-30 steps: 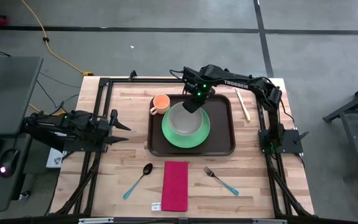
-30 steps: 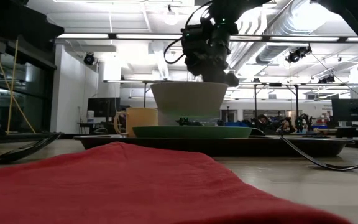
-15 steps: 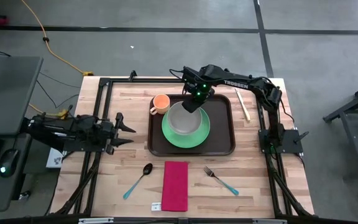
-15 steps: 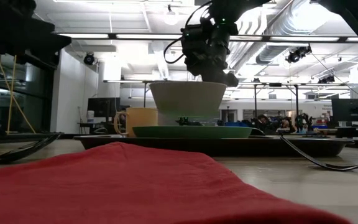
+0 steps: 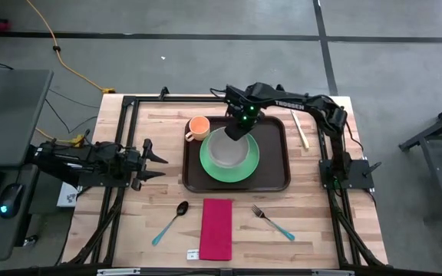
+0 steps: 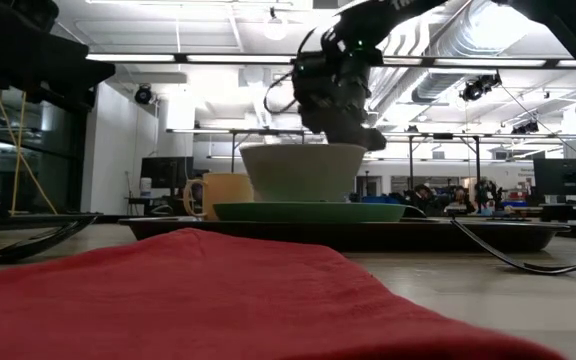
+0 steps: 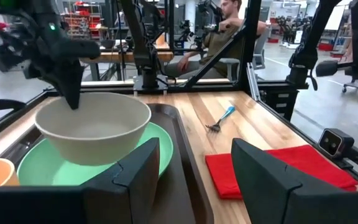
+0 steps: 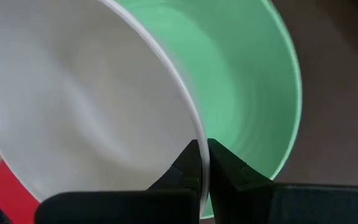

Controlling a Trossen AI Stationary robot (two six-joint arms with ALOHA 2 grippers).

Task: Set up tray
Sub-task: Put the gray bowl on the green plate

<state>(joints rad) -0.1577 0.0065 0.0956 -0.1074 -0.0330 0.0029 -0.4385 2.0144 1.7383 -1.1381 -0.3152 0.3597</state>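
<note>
High view: tray point(image 5: 276, 178) mid-table, holding green plate point(image 5: 245, 169), white bowl point(image 5: 225, 149) held just above it, orange cup point(image 5: 198, 126) at tray's far left corner. Right gripper point(image 5: 237, 129) pinching bowl's far rim. Left gripper point(image 5: 158, 165) parked left of tray, fingers spread, holding nothing. Spoon point(image 5: 171, 221), red napkin point(image 5: 216, 228), fork point(image 5: 273, 222) lined up near the front edge.

Low view: bowl point(image 6: 303, 171) held just above plate point(image 6: 308, 211).

Right wrist: fingertips point(image 8: 191, 163) clamped on bowl rim.

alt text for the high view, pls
Right tool pinches the far rim of a white bowl held just above a green plate in the brown tray; an orange cup shares the tray. The open left tool waits at the table's left.
</note>
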